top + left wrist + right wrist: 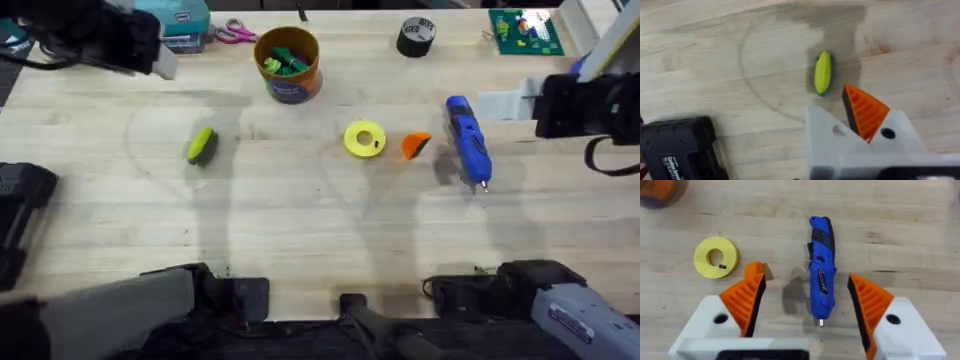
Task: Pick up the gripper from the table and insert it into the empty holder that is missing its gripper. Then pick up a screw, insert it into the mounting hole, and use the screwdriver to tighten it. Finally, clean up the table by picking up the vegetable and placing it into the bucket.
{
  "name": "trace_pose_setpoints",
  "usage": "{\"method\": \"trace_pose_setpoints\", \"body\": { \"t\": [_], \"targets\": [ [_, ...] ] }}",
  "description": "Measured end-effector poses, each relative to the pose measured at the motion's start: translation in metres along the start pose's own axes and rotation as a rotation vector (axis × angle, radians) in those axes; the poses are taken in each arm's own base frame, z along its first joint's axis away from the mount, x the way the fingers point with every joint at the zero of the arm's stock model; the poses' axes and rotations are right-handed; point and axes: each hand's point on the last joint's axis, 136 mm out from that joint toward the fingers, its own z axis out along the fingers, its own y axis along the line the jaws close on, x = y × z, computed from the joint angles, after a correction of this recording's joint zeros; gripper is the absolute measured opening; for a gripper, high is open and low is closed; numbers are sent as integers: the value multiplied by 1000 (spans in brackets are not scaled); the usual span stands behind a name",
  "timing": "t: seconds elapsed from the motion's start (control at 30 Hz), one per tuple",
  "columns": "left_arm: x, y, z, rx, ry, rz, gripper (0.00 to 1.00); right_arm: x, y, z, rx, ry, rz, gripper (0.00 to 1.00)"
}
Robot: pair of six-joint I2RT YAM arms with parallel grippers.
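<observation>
Right gripper [807, 311] hangs wide open, holding nothing, above the screwdriver [821, 270]; left gripper [840, 137] shows one orange pad, its spread unclear, beyond it the vegetable [822, 73].

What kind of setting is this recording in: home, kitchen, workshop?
Likely a robotics workshop bench: a pale wooden table carrying a blue pen-shaped power screwdriver, a black tape roll, pink-handled scissors and a green circuit board.

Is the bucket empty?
No. The bucket stands upright and already holds green pieces; the vegetable lies on the table.
</observation>
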Motion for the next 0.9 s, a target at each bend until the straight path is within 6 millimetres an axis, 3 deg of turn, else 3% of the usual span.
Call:
{"method": "trace_pose_setpoints", "body": {
  "t": [0.3, 0.67, 0.87, 0.9],
  "targets": [
    [11, -7, -48, -30, -95, 1, 4, 0, 0, 0, 0, 0, 0, 998],
    [11, -8, -53, -34, -114, 4, 27, 0, 0, 0, 0, 1, 0, 998],
    [11, -9, -53, -33, -114, 0, 933, 0, 0, 0, 0, 1, 0, 998],
    [11, -9, -53, -32, -114, -1, 971, 0, 0, 0, 0, 1, 0, 998]
  ]
}}
